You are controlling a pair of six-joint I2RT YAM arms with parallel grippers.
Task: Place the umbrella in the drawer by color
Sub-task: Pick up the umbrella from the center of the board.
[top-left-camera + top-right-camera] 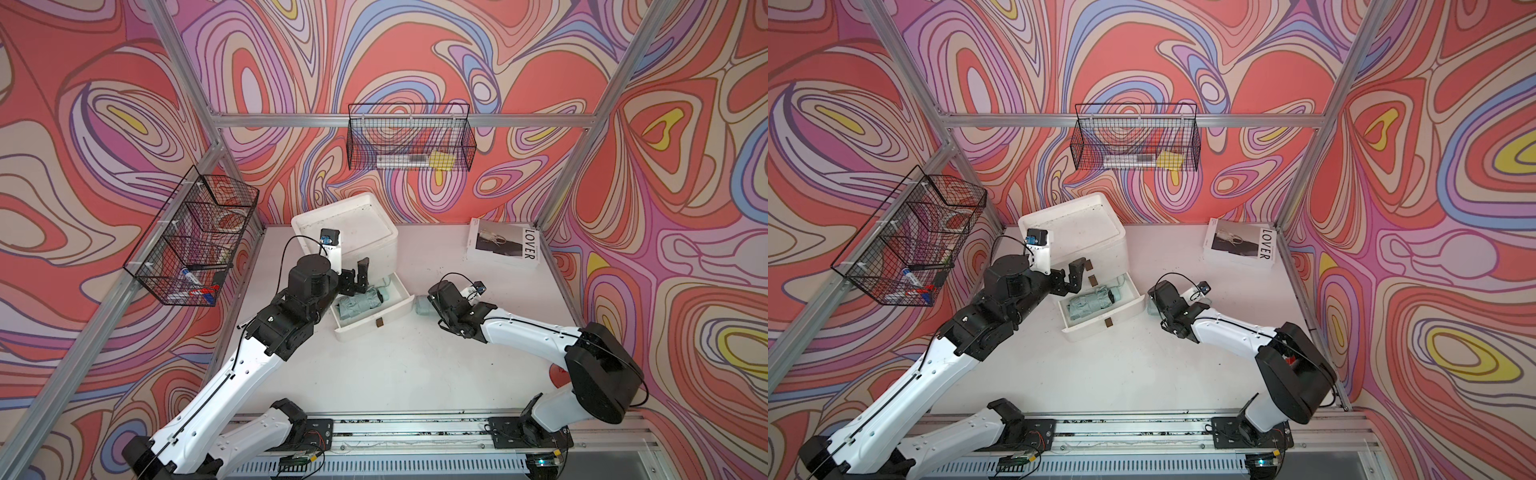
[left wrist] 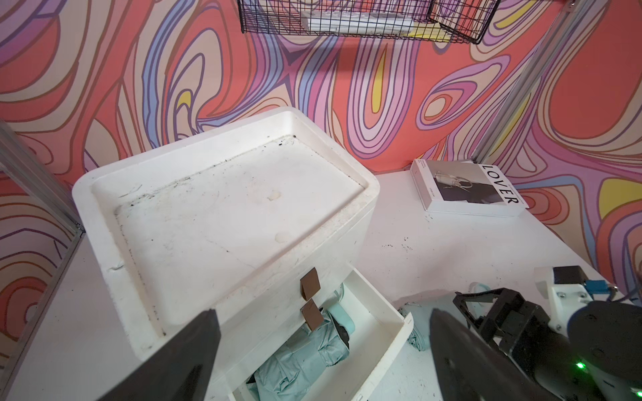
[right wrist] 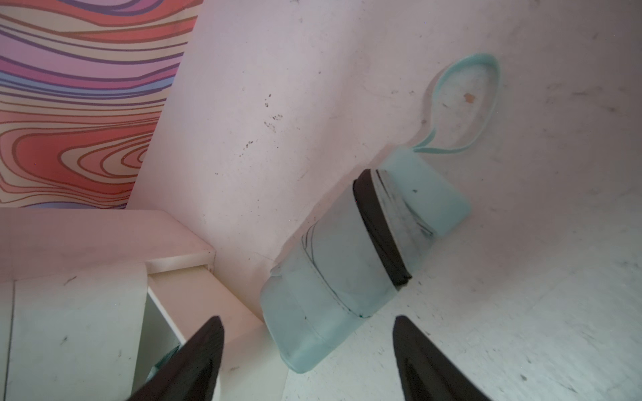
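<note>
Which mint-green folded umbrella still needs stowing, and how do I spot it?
Find the white plastic drawer cabinet at the back of the white table; its bottom drawer is pulled open. The mint-green folded fabric umbrella lies on the table just beyond that drawer's right-hand end. Its twin lies inside the drawer; this one is outside.

- Both top views look down from high above the front rail (image 1: 415, 426) toward the back wall (image 1: 374, 62); nearly equal, they take in the whole table (image 1: 395, 374).
- The left wrist view looks from close above the drawer box (image 2: 222, 215) toward the back wall and the book (image 2: 465, 187).
- The right wrist view looks from very near at the umbrella (image 3: 347, 264) on the table.
- All views share the drawer box.
</note>
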